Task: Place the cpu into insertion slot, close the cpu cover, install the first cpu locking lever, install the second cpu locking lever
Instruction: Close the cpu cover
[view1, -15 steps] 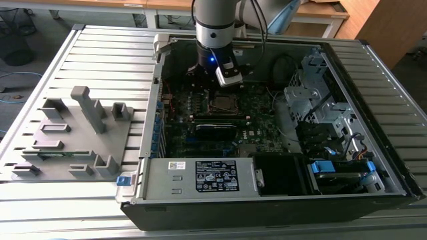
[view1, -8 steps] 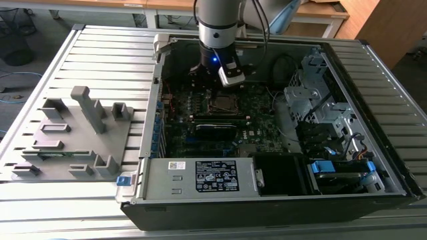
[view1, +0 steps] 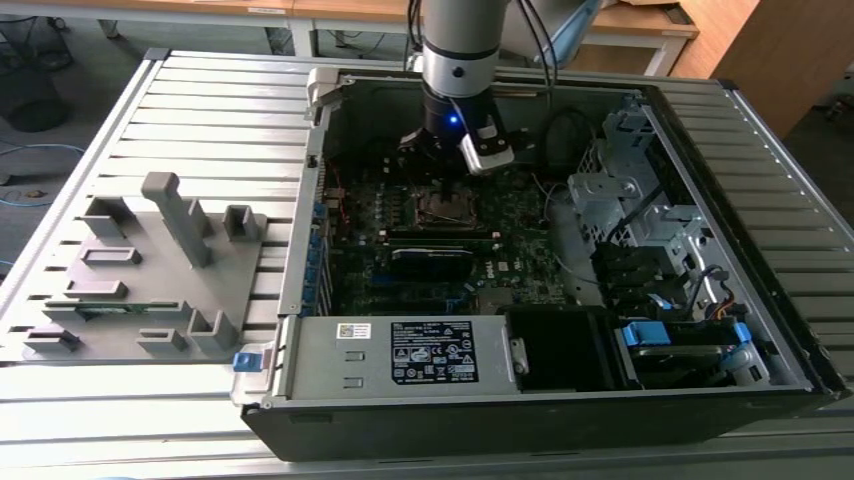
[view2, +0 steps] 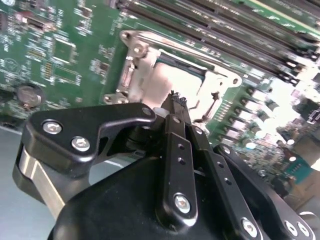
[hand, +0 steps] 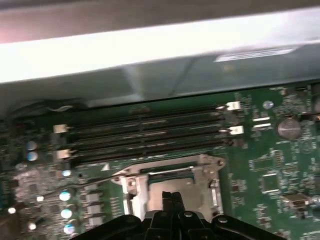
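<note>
My gripper (view1: 438, 183) hangs inside the open computer case, just above the insertion slot (view1: 447, 207) on the green motherboard. In both wrist views its black fingertips (view2: 175, 101) (hand: 172, 196) are pressed together with nothing visible between them, directly over the socket. The silvery cpu cover (view2: 131, 75) (hand: 136, 186) lies flat on the socket. Through its window shows the dull metallic top of the cpu (view2: 176, 80) (hand: 159, 189). A thin wire lever (view2: 214, 102) runs along one side of the frame; whether it is latched I cannot tell.
Long black memory slots (hand: 145, 135) (view2: 210, 25) run close beside the socket. The case wall, cables (view1: 567, 140) and a drive cage (view1: 627, 190) surround the board. A power supply (view1: 400, 355) fills the case's front. A grey fixture (view1: 147, 260) stands at the exterior view's left.
</note>
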